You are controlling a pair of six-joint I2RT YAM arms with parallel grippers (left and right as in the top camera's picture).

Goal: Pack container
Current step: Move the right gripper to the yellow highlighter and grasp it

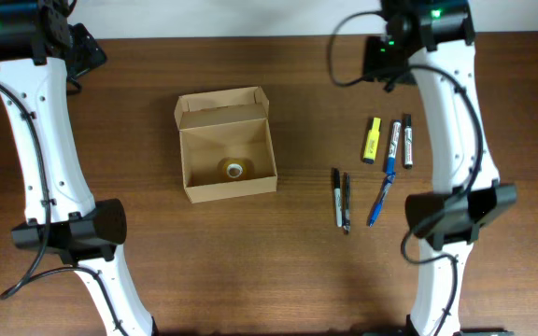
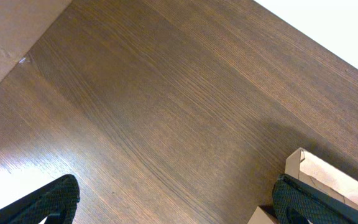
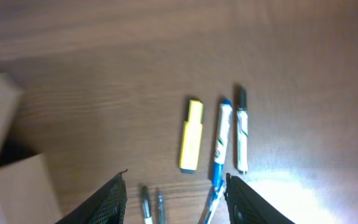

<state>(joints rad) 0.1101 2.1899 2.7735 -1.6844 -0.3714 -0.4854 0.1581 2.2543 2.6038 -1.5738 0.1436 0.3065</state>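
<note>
A dark wood-grain table (image 1: 278,280) carries a loose scatter of writing tools on its right half. Toward the far edge three lie side by side, roughly parallel and close but apart: a yellow highlighter (image 1: 372,139), a white-and-blue marker (image 1: 392,146) and a white marker with a black cap (image 1: 406,141). Just nearer, a blue pen (image 1: 380,198) lies slanted, its upper end near the white-and-blue marker. Left of it are two black pens (image 1: 336,198) — side by side, almost touching. A small yellowish roll of tape (image 1: 234,170) sits well to the left.
</note>
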